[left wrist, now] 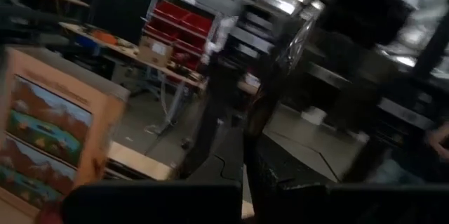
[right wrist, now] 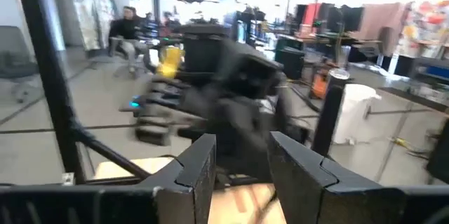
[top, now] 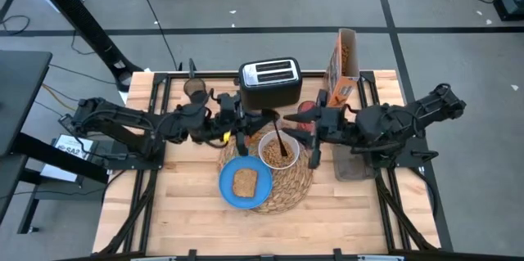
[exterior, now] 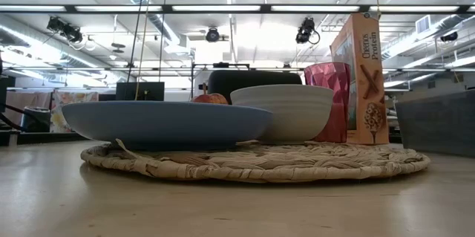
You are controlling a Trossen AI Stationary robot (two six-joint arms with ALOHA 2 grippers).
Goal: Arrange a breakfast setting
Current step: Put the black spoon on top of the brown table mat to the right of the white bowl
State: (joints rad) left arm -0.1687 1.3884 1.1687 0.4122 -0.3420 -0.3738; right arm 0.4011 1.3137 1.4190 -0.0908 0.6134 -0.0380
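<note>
The round straw placemat lies at the table's middle, also in the low view. On it rest the blue plate with the toast slice, and the white bowl of cereal. The spoon stands slanted in the bowl, its wide end over the far rim. The pink cup stands behind the bowl, and the red fruit shows behind the plate. My left gripper is shut just left of the bowl. My right gripper is open and empty just right of it.
The black toaster stands at the far middle. An open cereal box stands right of it. The dark tray lies under my right arm. A small brown round container sits at the far left. Bare wood runs along the near edge.
</note>
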